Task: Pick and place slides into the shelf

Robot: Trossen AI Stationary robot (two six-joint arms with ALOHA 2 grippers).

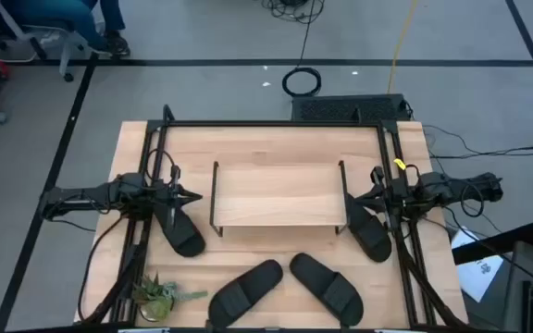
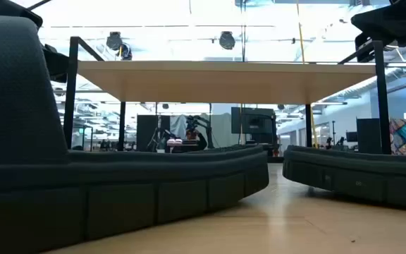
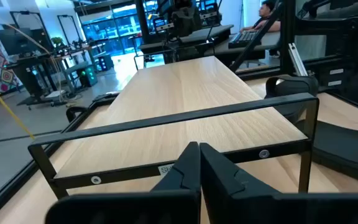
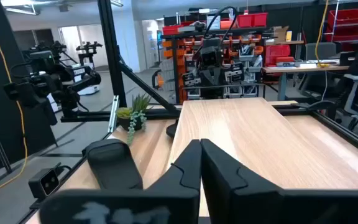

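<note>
The shelf (image 1: 276, 194), a low rack with a light wood top and black wire legs, stands mid-table. Four black slides lie soles down on the table: one beside the shelf's left end (image 1: 179, 231), one beside its right end (image 1: 369, 233), and two side by side near the front edge (image 1: 246, 290) (image 1: 328, 286). My left gripper (image 1: 195, 196) is shut and points level at the shelf's left end (image 3: 185, 121), holding nothing. From the other side, my right gripper (image 1: 350, 196) points at the right end, also shut and with nothing in it.
A small potted plant (image 1: 158, 296) sits at the table's front left corner. Black frame rails (image 1: 276, 123) run along the far edge and both sides. The low view is largely filled by the near slides (image 2: 154, 190). Bare wood lies between shelf and far rail.
</note>
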